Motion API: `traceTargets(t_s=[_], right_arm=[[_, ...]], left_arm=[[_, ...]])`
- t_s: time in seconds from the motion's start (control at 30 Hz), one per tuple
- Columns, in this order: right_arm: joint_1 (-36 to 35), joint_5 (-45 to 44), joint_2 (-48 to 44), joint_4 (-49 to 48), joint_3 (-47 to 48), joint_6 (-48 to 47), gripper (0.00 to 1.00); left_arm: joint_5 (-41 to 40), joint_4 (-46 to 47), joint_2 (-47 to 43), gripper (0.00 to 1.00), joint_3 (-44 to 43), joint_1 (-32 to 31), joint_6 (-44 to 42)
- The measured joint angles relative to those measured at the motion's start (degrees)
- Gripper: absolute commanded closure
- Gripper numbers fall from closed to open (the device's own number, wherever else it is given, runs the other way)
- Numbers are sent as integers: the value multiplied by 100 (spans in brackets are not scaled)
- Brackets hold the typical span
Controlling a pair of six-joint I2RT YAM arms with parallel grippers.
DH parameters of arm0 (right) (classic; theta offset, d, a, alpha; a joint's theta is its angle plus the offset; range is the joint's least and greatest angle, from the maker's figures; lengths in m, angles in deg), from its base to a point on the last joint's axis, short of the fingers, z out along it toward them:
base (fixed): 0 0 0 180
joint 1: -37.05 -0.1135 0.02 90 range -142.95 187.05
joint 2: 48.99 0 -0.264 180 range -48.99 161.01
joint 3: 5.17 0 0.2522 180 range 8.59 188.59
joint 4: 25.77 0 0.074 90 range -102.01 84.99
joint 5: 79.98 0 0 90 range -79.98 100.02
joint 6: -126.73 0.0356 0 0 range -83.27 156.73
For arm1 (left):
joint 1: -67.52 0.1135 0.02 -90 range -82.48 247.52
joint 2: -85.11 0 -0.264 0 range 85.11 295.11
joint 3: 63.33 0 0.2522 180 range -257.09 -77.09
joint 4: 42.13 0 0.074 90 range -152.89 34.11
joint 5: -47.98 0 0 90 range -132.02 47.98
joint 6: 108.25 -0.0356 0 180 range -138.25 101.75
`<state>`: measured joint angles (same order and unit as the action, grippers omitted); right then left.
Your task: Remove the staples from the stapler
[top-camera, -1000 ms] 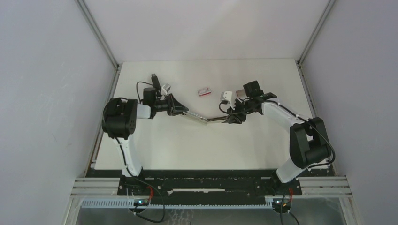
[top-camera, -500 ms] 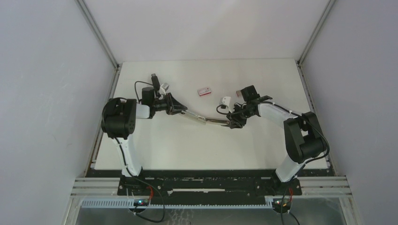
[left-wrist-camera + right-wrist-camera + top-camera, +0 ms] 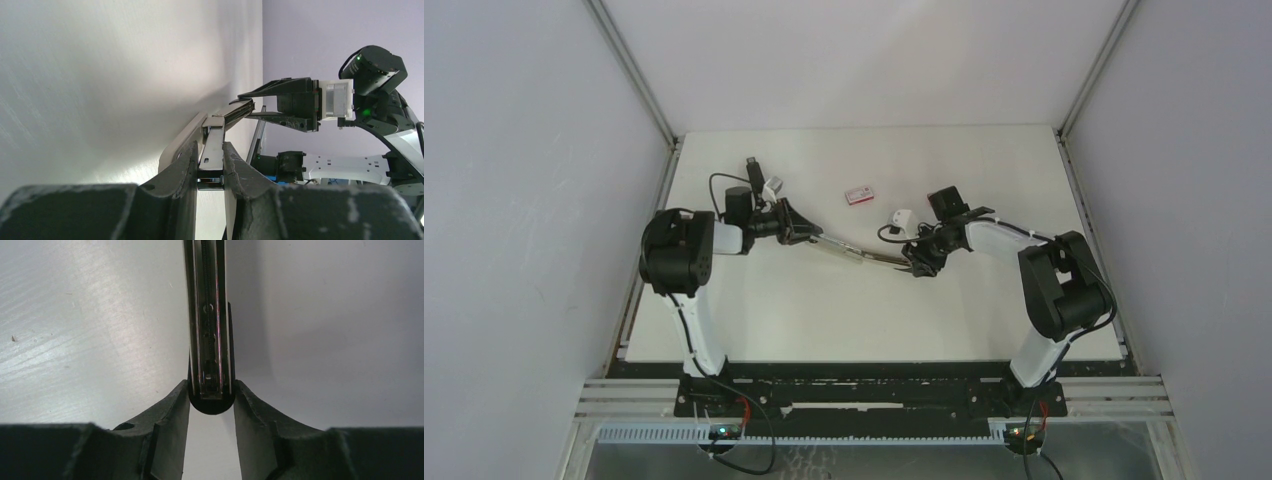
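Grips one end of the opened-out stapler (image 3: pixel 859 252) with the left end effector (image 3: pixel 812 236), narrowed tight onto the metal arm. Clamps the opposite, rounded end with the right end effector (image 3: pixel 211 390), likewise narrow. Holds it stretched between both near the middle of the worktop (image 3: pixel 824 320), with a small red-and-white box (image 3: pixel 859 195) behind. Cannot tell whether staples lie in the open channel.

Pale lilac walls (image 3: pixel 524 200) enclose a white table (image 3: pixel 874 320) under even light.
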<state>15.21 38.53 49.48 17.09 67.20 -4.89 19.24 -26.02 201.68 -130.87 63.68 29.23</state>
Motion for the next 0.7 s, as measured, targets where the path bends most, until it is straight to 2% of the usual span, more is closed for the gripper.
traceTargets(t_s=[0.27, 0.5, 0.7], right_arm=[[-26, -17, 4, -164, 0, 96, 46], [-24, 2, -2, -166, 0, 133, 27], [87, 354, -15, 374, 391, 205, 21]], left_arm=[[46, 326, 0, 100, 142, -87, 142], [46, 761, 4, 100, 249, -116, 328], [61, 1921, 68, 100, 372, -184, 868]])
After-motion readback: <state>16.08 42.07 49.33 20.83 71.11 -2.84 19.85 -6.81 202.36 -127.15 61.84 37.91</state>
